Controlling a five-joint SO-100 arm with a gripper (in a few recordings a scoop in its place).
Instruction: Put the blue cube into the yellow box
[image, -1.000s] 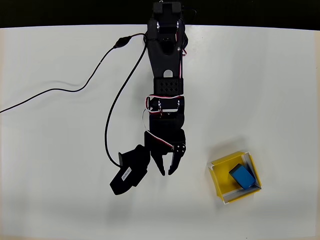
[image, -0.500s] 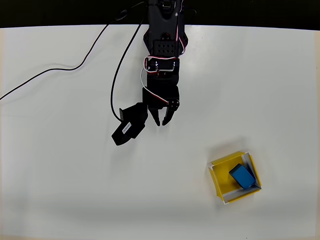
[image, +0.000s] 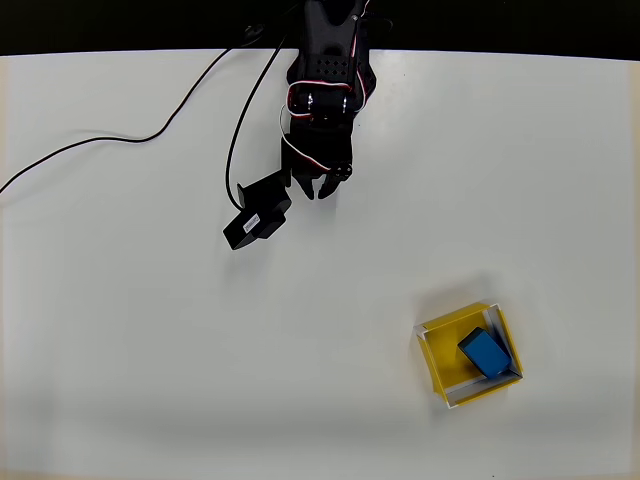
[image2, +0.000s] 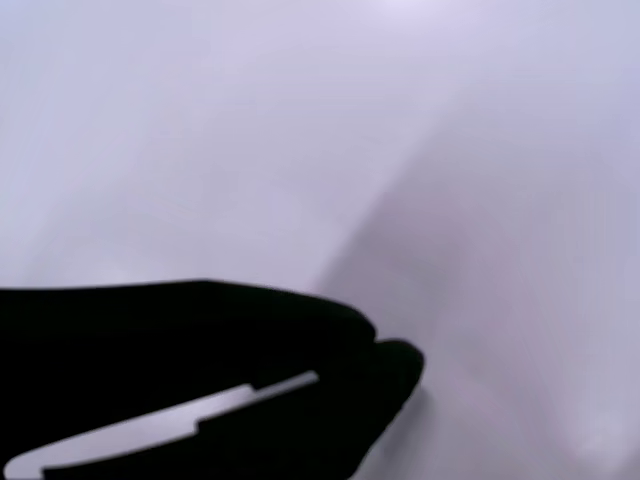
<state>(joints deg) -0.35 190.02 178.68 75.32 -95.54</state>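
Overhead view: the cube lies inside the box, against its right wall, so the placing looks done. The gripper is near the table's far edge, well apart from the box, fingers nearly together and holding nothing. A second ago it hung much nearer the box; the arm has folded back since. Wrist view: the dark fingers meet at the tips over bare table, nothing between them.
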